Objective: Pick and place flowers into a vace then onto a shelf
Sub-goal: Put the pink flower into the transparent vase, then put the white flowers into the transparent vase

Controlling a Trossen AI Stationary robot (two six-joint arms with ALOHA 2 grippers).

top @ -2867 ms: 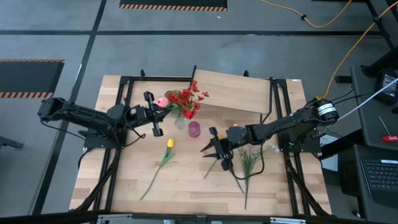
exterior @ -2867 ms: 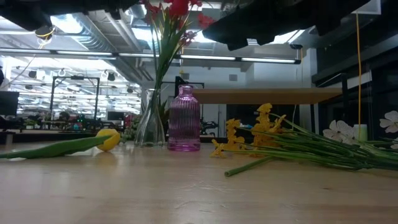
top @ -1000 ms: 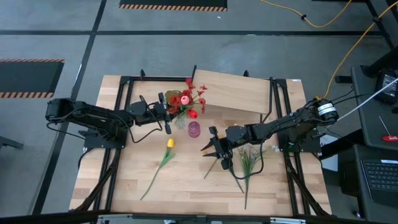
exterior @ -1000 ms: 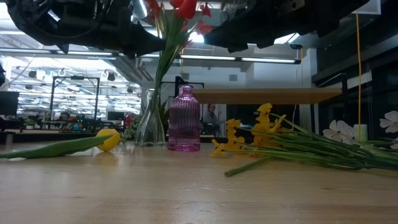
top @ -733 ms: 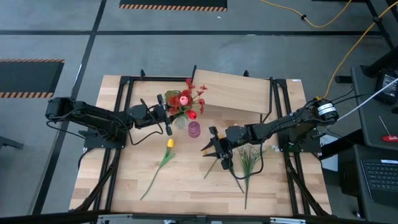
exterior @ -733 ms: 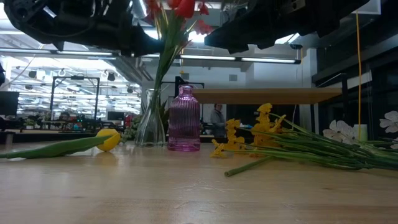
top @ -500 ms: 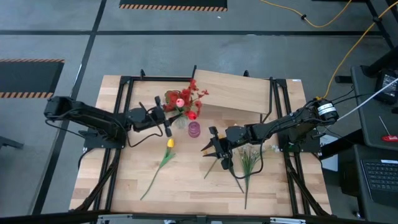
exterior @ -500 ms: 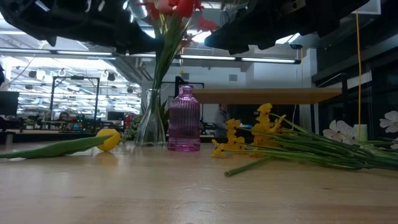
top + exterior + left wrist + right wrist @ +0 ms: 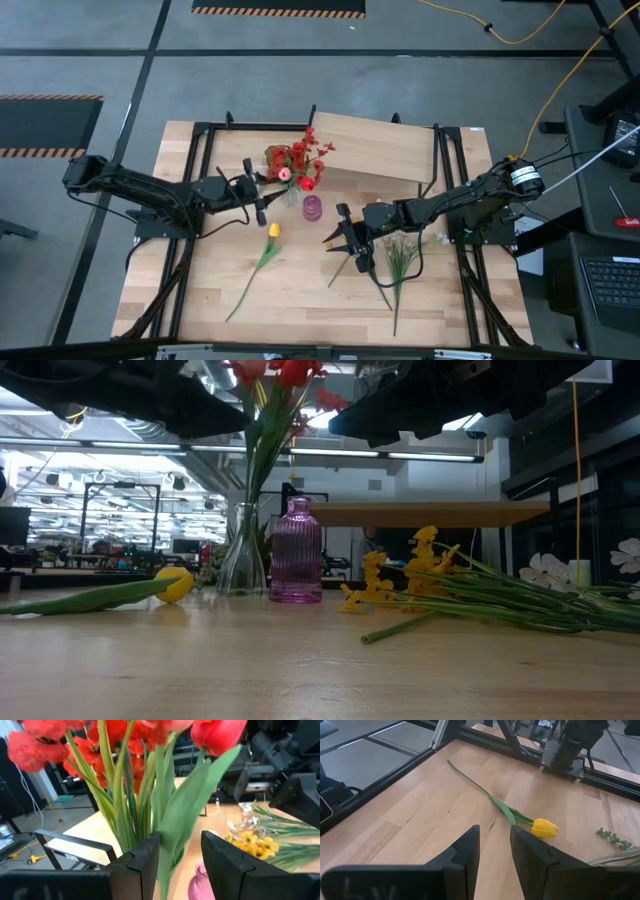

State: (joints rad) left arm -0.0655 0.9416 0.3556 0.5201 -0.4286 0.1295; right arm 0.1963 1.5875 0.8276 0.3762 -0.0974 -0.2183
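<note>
**Red bunch stands in the glass vase; left fingers spread beside the stems**

I see the red-blossomed artificial flowers on long green stems (image 9: pixel 293 162) standing upright in the clear glass vase (image 9: pixel 240 556) near the back middle of the light-wood tabletop (image 9: pixel 300 290). Just beside the vase sits a ribbed pink glass bottle (image 9: pixel 297 554). The light wooden shelf board on thin black legs (image 9: pixel 375 146) stands behind them, and nothing rests on it.

My left gripper (image 9: pixel 256 190) reaches in from the left, forearm stretched low and nearly level across the table, tips just beside the bunch. In the left wrist view its fingers (image 9: pixel 142 865) stand spread, with a broad green leaf and the stems showing in the gap between them; I cannot tell whether they touch anything.

A yellow tulip on a long green stem (image 9: pixel 272 232) lies flat in front of the vase. My right gripper (image 9: pixel 350 243) hovers above the table to the right of the bottle, pointing toward the tulip, its fingers (image 9: pixel 465 852) a little apart and holding nothing. Beside it lie loose yellow and white flower stems (image 9: pixel 400 262).
</note>
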